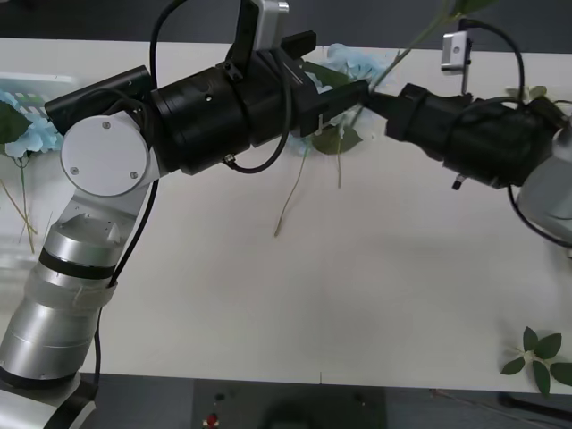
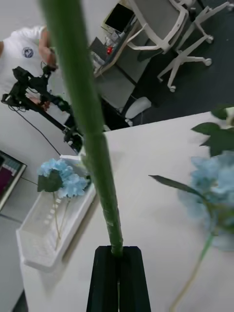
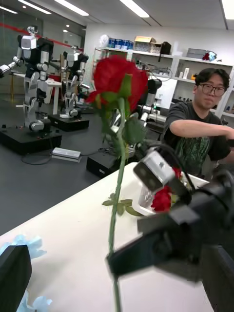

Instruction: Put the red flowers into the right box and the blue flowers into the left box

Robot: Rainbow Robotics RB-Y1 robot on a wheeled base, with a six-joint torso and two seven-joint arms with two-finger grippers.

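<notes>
My right gripper (image 1: 374,96) (image 2: 118,256) is shut on the green stem of a red flower (image 3: 119,83), which it holds upright above the table's far middle. The rose head shows close in the left wrist view. My left gripper (image 1: 329,79) is open just beside the right one, its black fingers (image 3: 13,273) standing either side of the stem without touching it. Another red flower (image 3: 161,200) lies at the white right box (image 3: 145,207). Blue flowers (image 1: 357,61) (image 2: 214,183) lie on the table behind the grippers. More blue flowers (image 1: 27,134) (image 2: 63,178) rest in the translucent left box (image 2: 46,243) (image 1: 18,82).
A blue flower's thin stem (image 1: 290,198) trails over the table's middle. A green leaf sprig (image 1: 541,353) lies near the front right corner. The table's near half is bare white surface. Both arms cross over the far half.
</notes>
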